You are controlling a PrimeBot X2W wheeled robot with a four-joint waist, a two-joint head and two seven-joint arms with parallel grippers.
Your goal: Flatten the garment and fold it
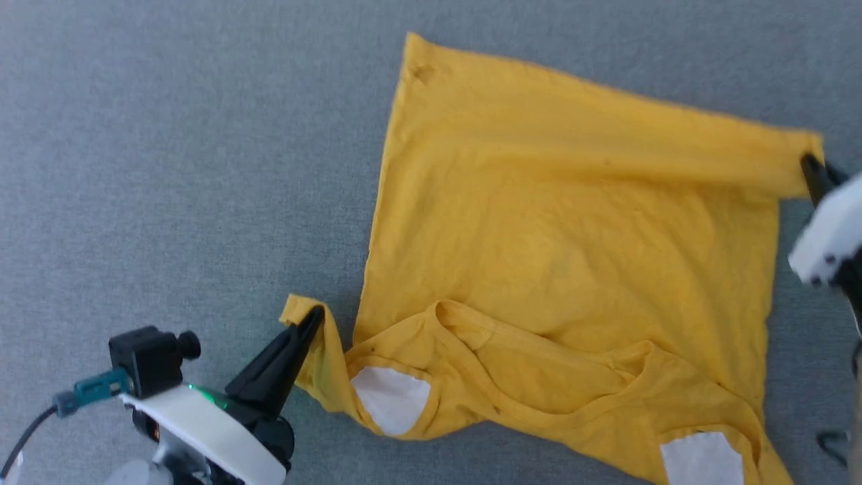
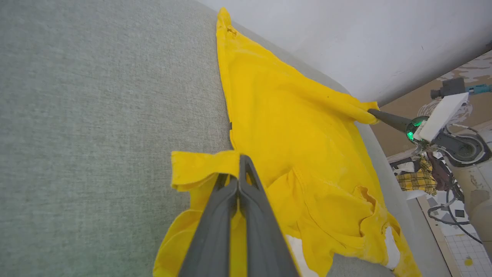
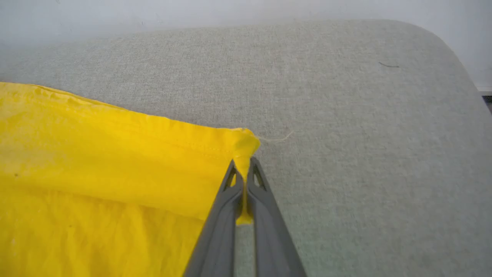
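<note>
The garment (image 1: pixel 572 222) is a bright yellow T-shirt spread plain side up on the grey surface, collar toward the near edge, white sleeve patches at the bottom. My left gripper (image 1: pixel 313 316) is shut on the left sleeve end, which folds over its tips; the left wrist view shows the garment (image 2: pixel 292 146) beyond the left gripper (image 2: pixel 241 159). My right gripper (image 1: pixel 808 165) is shut on the far right hem corner. In the right wrist view the right gripper (image 3: pixel 243 165) pinches a fold of the garment (image 3: pixel 115 165) between its tips.
The grey cloth-covered table (image 1: pixel 168 168) stretches wide to the left and behind the shirt. Its rounded far corner (image 3: pixel 430 46) meets a white wall. Beyond the table's right edge, cables and a plaid cloth (image 2: pixel 419 179) lie on the floor.
</note>
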